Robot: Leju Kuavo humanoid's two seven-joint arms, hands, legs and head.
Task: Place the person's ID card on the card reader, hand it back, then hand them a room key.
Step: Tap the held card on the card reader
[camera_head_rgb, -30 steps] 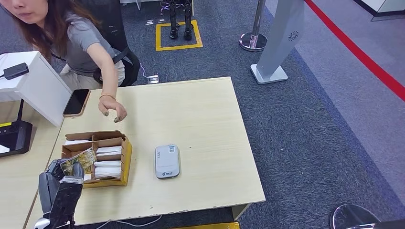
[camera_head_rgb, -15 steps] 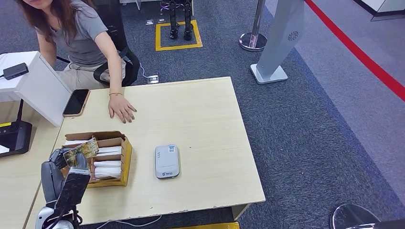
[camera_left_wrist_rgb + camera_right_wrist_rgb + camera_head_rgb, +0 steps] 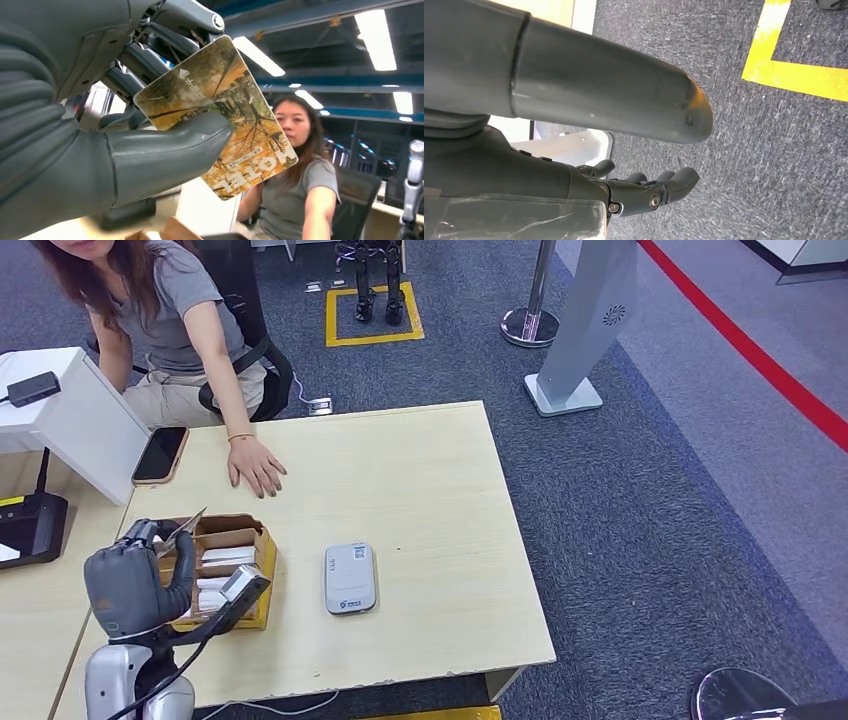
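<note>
The left hand, a rounded grey shell with a ribbed cover, was raised above the near left corner of the table and gripped a room key, a thin glossy card with rounded corners printed with an autumn scene in yellow and brown. In the left wrist view the thick smooth thumb pressed across the face of the card while the darker jointed fingers backed it from behind; in the head view the card showed only as a thin tilted edge above the hand. Under the hand sat a shallow cardboard box with yellow sides, divided into compartments that held flat white cards stacked in rows. Just to the right of the box lay the card reader, a flat grey rectangle with rounded corners and a small logo, resting on the pale wood-grain tabletop. A person in a grey short-sleeved top sat in a dark chair at the far side, one hand flat on the table with fingers spread, well apart from the box. A phone with a dark screen lay near that hand, beside a white block. The right hand hung over speckled grey carpet with a yellow line, its smooth dark fingers open and extended and holding nothing.
</note>
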